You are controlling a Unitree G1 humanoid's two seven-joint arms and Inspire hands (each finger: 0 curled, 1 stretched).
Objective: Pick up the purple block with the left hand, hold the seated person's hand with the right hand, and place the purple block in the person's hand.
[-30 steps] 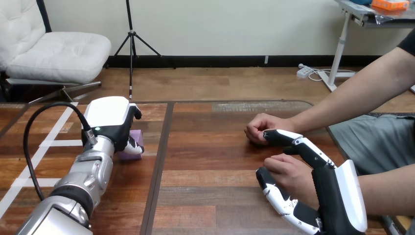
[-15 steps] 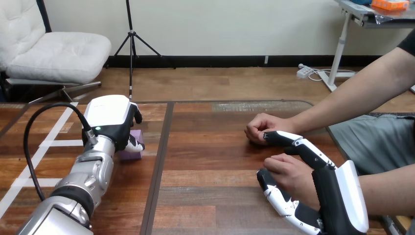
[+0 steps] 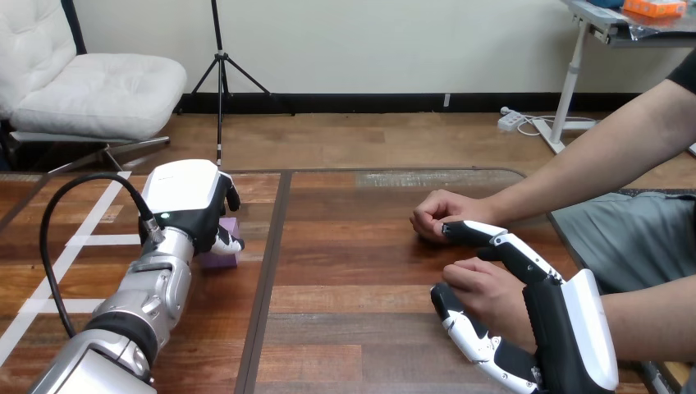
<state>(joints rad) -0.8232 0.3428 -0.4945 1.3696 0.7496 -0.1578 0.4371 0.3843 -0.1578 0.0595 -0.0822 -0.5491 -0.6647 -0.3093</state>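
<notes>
Our left arm comes up from the lower left, silver forearm angled forward. Our left hand is turned palm down with its fingers curled over the purple block. Our right hand is held above the table at the right, its white back outward. Its fingers reach over the person's hand and its thumb curls in beneath.

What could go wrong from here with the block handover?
1. The left hand covers most of the purple block, so how firm its grip is cannot be seen; the block could slip on lifting.
2. The person's nearer hand is curled, not open, beside the right hand: the block has nowhere to land yet.
</notes>
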